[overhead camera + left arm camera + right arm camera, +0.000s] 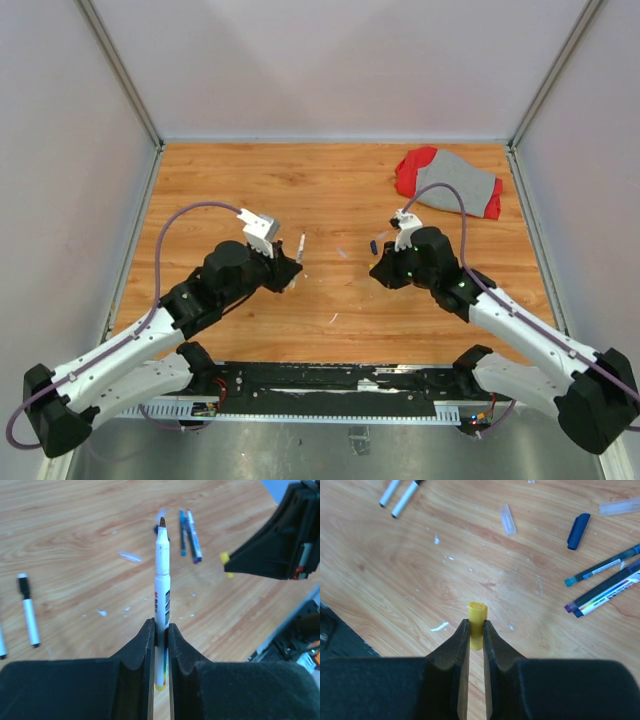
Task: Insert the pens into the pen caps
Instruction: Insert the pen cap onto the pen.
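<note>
My left gripper (160,628) is shut on a white-barrelled pen (161,575) with a brown tip and a yellow end, held above the table and pointing away from the camera. In the top view this gripper (292,262) and pen (300,245) are left of centre. My right gripper (476,626) is shut on a short yellow cap (477,615), held above the wood. In the top view the right gripper (378,272) faces the left one across a gap. A blue cap (578,531) and a clear cap (508,519) lie on the table.
Several uncapped pens (605,586) lie at the right of the right wrist view. Two more pens (400,494) lie at its top left. A red and grey cloth (447,183) lies at the back right. A small white scrap (439,627) lies near the front. Walls enclose the table.
</note>
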